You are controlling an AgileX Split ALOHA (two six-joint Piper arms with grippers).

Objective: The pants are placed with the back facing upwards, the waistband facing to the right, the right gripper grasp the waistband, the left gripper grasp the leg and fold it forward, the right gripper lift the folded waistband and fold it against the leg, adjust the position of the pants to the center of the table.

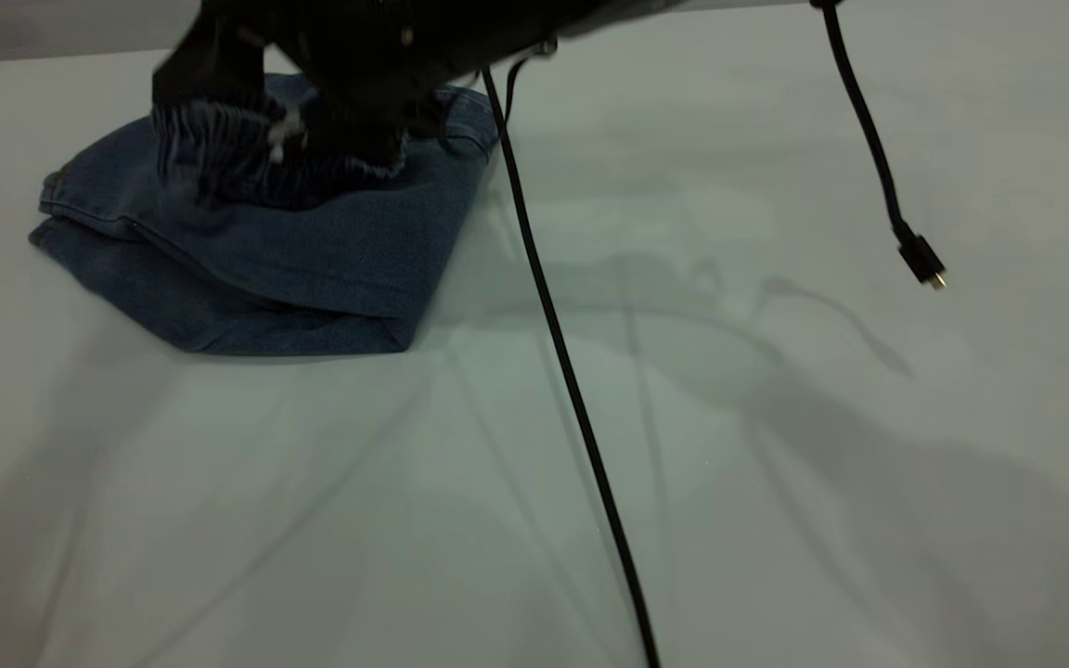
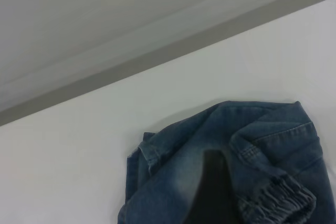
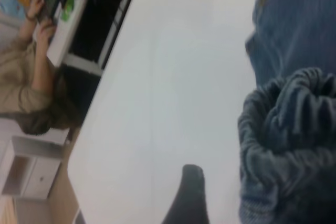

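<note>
The pants lie folded into a blue denim bundle at the far left of the table. The ruffled waistband stands raised on top of the bundle. My right gripper reaches in from the right, right above it. In the right wrist view one dark finger shows over bare table, apart from the bunched waistband; the other finger is out of view. A dark part of my left gripper hangs over the denim beside the waistband. The leg is hidden in the fold.
A black cable hangs across the table's middle down to the front edge. A second cable ends in a loose plug at the right. The table's far edge runs behind the pants. A seated person is beyond the table's side.
</note>
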